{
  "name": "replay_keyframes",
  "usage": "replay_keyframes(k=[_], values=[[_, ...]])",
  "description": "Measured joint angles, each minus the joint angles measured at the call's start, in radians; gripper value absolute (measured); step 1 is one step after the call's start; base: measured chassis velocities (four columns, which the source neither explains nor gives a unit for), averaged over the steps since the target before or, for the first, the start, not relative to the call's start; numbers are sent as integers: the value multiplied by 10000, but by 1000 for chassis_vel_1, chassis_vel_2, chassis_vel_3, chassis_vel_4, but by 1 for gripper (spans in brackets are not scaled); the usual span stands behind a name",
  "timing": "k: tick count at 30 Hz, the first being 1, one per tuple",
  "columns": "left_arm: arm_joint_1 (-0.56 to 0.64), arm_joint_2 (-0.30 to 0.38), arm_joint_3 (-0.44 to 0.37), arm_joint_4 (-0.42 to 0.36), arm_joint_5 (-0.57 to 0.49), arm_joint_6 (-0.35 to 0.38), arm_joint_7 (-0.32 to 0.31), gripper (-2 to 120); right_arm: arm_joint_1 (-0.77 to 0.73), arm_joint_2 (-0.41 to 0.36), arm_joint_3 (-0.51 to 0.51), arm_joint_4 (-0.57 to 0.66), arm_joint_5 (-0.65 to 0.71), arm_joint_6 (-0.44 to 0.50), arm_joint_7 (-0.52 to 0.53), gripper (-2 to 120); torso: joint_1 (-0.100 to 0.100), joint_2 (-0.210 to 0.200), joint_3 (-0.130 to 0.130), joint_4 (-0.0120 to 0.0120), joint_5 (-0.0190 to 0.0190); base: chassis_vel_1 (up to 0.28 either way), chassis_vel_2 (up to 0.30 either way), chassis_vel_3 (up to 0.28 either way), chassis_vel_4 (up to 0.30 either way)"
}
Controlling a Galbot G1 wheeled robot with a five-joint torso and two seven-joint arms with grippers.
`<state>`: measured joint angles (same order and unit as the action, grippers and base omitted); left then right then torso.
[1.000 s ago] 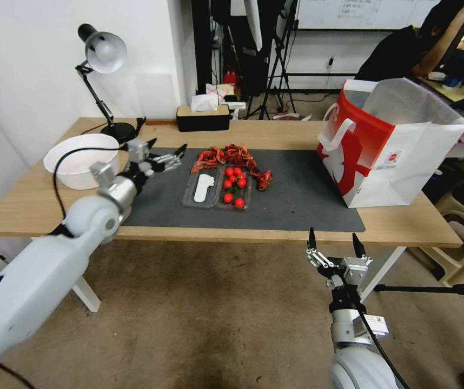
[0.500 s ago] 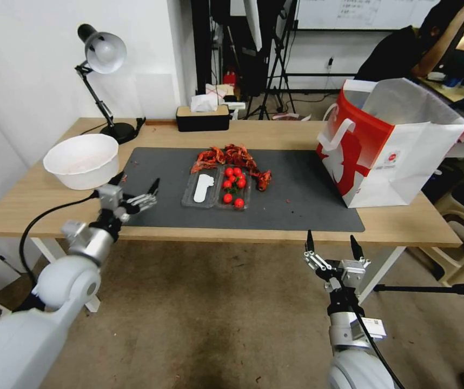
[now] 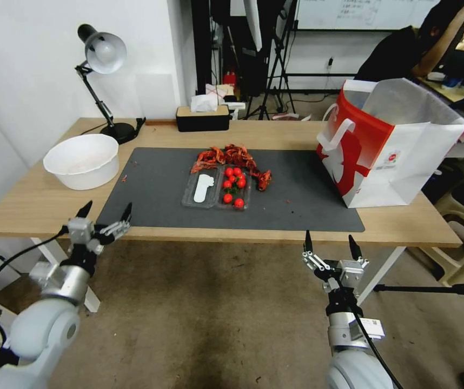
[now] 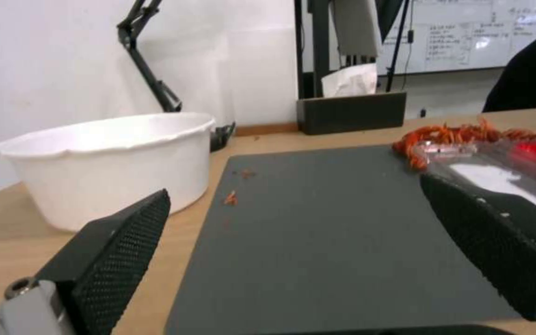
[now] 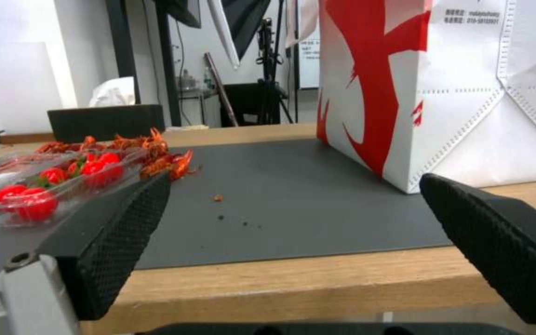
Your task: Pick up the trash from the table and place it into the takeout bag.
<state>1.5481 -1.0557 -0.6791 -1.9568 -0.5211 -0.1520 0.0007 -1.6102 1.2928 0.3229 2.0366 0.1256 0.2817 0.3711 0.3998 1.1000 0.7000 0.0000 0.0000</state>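
Head view: both my grippers, left (image 3: 106, 211) and right (image 3: 329, 244), gape empty at lower frame; I'd approach the shells (image 3: 232, 156) level.

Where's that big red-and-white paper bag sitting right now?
In the head view, the bag stands upright at the table's right end, partly on the grey mat, beyond the right tool.

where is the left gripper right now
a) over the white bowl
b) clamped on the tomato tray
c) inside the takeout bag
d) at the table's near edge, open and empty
d: the left gripper hangs at the near edge of the table with fingers spread and nothing between them, apart from the white bowl.
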Motion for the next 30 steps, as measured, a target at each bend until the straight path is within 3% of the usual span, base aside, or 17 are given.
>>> replay_keyframes(k=[12, 30], values=[[528, -461, -98, 294, 493, -813, 282, 100, 49, -25, -83, -167, -64, -12, 59, 100, 2, 0, 0, 0, 0, 0, 0, 0, 0], [525, -445, -58, 373, 661, -969, 321, 100, 157, -57, -167, -320, -73, -36, 58, 100, 1, 0, 0, 0, 0, 0, 0, 0, 0]])
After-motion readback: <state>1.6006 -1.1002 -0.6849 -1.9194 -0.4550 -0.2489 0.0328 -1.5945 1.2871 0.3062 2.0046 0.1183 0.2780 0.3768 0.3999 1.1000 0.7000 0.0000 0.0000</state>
